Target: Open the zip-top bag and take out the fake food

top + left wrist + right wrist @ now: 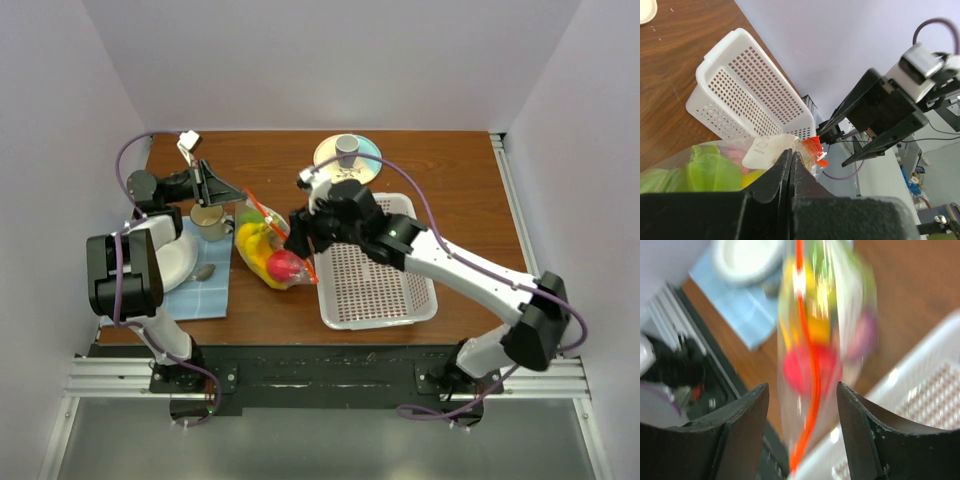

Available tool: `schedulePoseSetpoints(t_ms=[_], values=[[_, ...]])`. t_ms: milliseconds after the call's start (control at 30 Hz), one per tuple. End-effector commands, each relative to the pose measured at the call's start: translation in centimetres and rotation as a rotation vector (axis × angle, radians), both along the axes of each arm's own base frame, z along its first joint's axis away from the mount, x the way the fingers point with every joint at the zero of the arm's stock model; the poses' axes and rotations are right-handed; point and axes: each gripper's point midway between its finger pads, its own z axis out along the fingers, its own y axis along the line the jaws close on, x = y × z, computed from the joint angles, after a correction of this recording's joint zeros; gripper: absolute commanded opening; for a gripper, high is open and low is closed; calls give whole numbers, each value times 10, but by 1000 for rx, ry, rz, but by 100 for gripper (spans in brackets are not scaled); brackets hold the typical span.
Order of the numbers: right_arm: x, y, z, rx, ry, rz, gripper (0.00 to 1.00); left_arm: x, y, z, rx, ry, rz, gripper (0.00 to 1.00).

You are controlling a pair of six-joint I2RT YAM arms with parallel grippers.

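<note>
The zip-top bag (pixel 264 243) sits over the middle of the bench (pixel 450 180), just left of the white basket (pixel 375 275) and right of the blue cloth (pixel 205 292). Its long axis runs from far-left to near-right. The orange-red zip strip (pixel 283 232) follows the edge that faces the basket. The fake food (pixel 256 243) is inside the bag: yellow banana, green pieces, and a red round fruit (pixel 285 265) at the near-right end. The left tool (pixel 791 160) is pressed together on the bag's far-left corner, pinching the clear plastic just beside the end of the strip. The right tool (pixel 801 386) is spread and straddles the zip edge, one finger (pixel 747 415) on each side and plastic between them. The right wrist view is too blurred to tell whether either finger touches. A mug (pixel 210 222) stands by the left tool, and a grey cup (pixel 347 148) stands at the far side.
</note>
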Motion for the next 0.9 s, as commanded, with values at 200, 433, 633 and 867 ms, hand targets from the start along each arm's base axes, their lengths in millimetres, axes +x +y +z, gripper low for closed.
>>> schedulePoseSetpoints(t_ms=[200,433,633,867], values=[[48,71,58,122,-159,72,60,-43,-3,-2,243,-553,-146,0],[44,72,48,122,-134,83,49,-41,-2,-7,240,-544,-147,0],[43,69,39,104,-118,74,34,-40,-2,-8,239,-540,-147,0],[40,61,29,77,-102,64,37,-41,-2,-7,240,-544,-147,0]])
